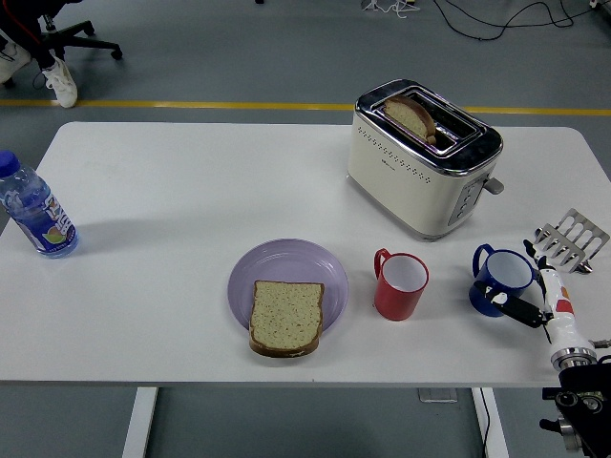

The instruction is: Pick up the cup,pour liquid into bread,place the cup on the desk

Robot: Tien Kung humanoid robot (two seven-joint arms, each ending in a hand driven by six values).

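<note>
A blue cup (pixel 502 278) with its handle to the left stands upright on the white table (pixel 191 191) at the right front. My right hand (pixel 533 294) is beside it on its right, fingers spread, one across the cup's front. A red cup (pixel 401 284) stands to the left of the blue one. A slice of bread (pixel 286 317) lies on a purple plate (pixel 286 272) at the front middle. My left arm is out of view.
A cream toaster (pixel 425 157) with a slice in its slot stands at the back right. A small metal toast rack (pixel 571 239) lies near the right edge. A water bottle (pixel 34 210) stands at the far left.
</note>
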